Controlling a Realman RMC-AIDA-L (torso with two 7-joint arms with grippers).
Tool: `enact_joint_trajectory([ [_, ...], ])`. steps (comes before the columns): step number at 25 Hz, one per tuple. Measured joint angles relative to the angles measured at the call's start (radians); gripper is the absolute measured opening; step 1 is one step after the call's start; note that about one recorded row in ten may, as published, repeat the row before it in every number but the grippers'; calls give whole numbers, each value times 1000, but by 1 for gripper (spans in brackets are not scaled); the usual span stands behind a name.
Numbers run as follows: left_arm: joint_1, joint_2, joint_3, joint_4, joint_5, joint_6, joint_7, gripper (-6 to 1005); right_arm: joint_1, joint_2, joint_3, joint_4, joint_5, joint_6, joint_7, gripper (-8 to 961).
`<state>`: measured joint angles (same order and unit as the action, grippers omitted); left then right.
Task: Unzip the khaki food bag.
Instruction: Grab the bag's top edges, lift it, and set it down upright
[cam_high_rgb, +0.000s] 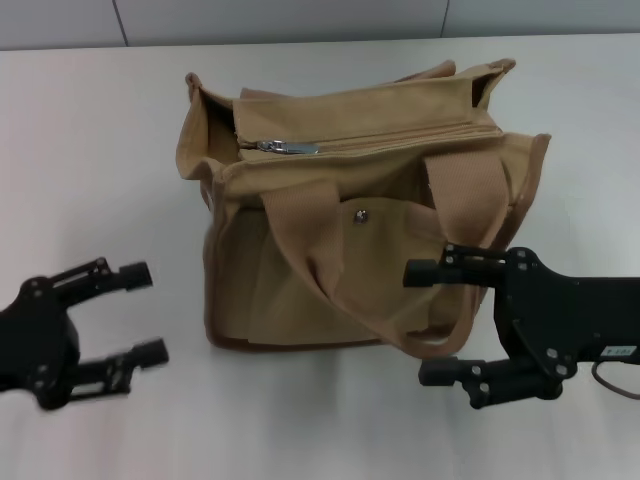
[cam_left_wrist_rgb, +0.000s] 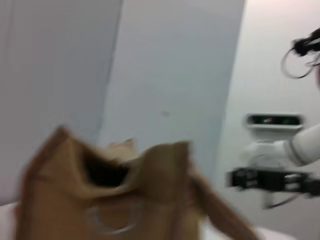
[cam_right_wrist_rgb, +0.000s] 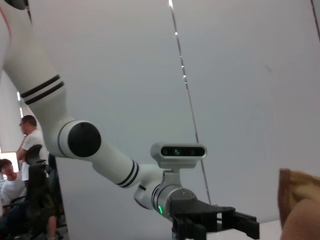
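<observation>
White counter (cam_high_rgb: 90, 150) is carrying the khaki food bag (cam_high_rgb: 350, 230) upright at centre, zipper pull (cam_high_rgb: 288, 147) lying toward my left, so I am flanking it with left tool (cam_high_rgb: 135, 312) and right tool (cam_high_rgb: 432, 322), both released.

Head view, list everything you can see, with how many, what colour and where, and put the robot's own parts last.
khaki food bag: one, tan, standing mid-table, handles drooped over its front.
zipper pull: one, silver, at the left end of the bag's top; zipper looks closed.
snap: one, metal, on the front pocket.
table: one, white, under everything.
left hand: one, black, open, near left of the bag, apart from it.
right hand: one, black, open, at the bag's near right corner, by a handle.
</observation>
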<state>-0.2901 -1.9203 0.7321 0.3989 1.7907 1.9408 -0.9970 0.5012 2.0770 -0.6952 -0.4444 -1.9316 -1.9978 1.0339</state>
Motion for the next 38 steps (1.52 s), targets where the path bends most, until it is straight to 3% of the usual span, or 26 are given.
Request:
enact_joint_trajectory([
  [5, 0, -45, -59, -1, -6, -165, 9, 846, -1, 0, 1, 2, 4, 20, 4, 840],
  [6, -4, -64, -76, -1, -7, -212, 15, 846, 0, 0, 1, 4, 5, 31, 5, 840],
  [10, -16, -88, -88, 0, -8, -234, 34, 840, 2, 1, 2, 4, 8, 44, 6, 839],
  [13, -38, -130, -109, 0, -8, -233, 73, 832, 3, 3, 10, 17, 16, 57, 6, 839],
  [18, -62, -136, -97, -2, 13, -221, 74, 652, 4, 3, 16, 27, 22, 66, 6, 839],
  [20, -64, -129, -91, -2, 21, -218, 61, 483, 3, 3, 16, 27, 22, 69, 6, 839],
  [21, -63, -112, -91, -2, 23, -208, 28, 398, 3, 3, 16, 27, 23, 74, 6, 839],
  [22, -63, -112, -91, -2, 23, -208, 28, 386, 3, 3, 16, 27, 23, 74, 6, 839],
  [23, -58, -91, -95, -4, 23, -179, -20, 375, 3, 3, 16, 27, 23, 78, 6, 839],
  [26, -46, -79, -106, -9, 19, -120, -40, 340, 3, 3, 16, 28, 23, 84, 2, 839],
  [31, -50, -100, -113, -6, 16, -125, -41, 282, 16, 3, 16, 39, 23, 93, 1, 840],
  [35, -62, -119, -108, -8, 18, -138, -42, 475, 22, 3, 15, 45, 23, 101, 1, 840],
  [36, -66, -136, -109, -3, 17, -155, -37, 523, 23, 3, 15, 46, 23, 104, 1, 840],
  [38, -68, -141, -110, -2, 16, -164, -31, 542, 23, 3, 15, 50, 23, 107, 1, 840],
])
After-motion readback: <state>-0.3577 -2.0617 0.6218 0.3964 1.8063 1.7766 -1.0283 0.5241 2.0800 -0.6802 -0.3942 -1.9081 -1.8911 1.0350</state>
